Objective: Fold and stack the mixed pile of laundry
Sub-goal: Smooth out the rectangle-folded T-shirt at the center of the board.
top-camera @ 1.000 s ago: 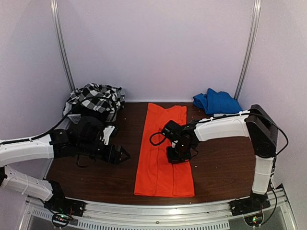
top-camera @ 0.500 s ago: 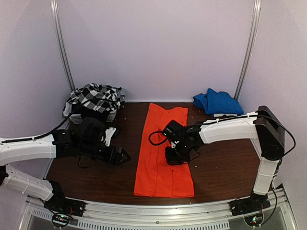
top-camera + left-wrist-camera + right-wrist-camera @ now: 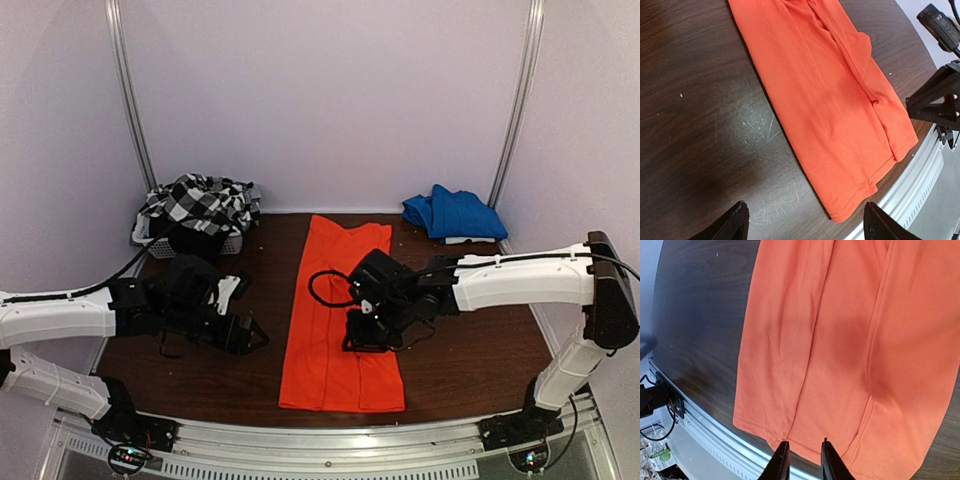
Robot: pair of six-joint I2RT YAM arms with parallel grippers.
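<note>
- a dark brown wooden table [image 3: 460, 350] is seen, closed in by pale lilac walls [image 3: 330, 100], with a grey metal rail [image 3: 330, 440] along the near edge.
- down the middle of the table a plain bright orange-red garment [image 3: 335, 300] is laid flat as a long narrow strip, folded lengthwise, with its hem close to the near edge.
- at the far left corner a black-and-white checked garment [image 3: 200, 200] is heaped over a small white slatted plastic basket [image 3: 150, 243], and a patch of black cloth [image 3: 195, 238] shows under it.
- at the far right corner a folded blue cloth [image 3: 452, 213] is left on its own, well apart from the orange strip.
- the left gripper [image 3: 250, 333] is held low over bare wood, just beside the strip's left edge. its fingers [image 3: 737, 222] are spread wide, and nothing is held between them.
- the right gripper [image 3: 362, 340] is poised over the near half of the orange-red garment. in the right wrist view its fingertips [image 3: 781, 460] are parted by a narrow gap only.
- nothing is gripped there: the cloth lies flat below, seams running lengthwise, a shadow cast across it.
</note>
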